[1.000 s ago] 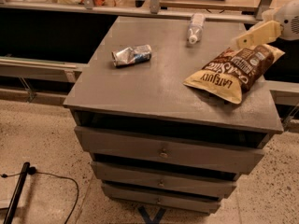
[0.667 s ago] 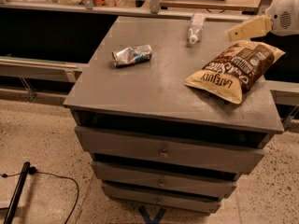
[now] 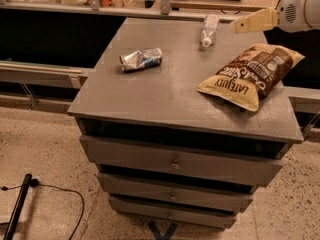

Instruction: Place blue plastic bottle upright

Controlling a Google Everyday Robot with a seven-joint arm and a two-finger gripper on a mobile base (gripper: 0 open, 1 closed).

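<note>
The blue plastic bottle (image 3: 209, 30) lies flat on the cabinet (image 3: 160, 96)
Near the back edge — the gripper (image 3: 242, 25) hangs just right of it, its opening impossible to tell; 3 drawers (image 3: 150, 160) below, contents hidden.

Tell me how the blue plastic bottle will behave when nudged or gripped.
The blue plastic bottle lies on its side on the cabinet top, so a nudge would probably roll it. It looks clear and small, so it is likely light and easily dented. The claw hovers just to its right in the view.
</note>
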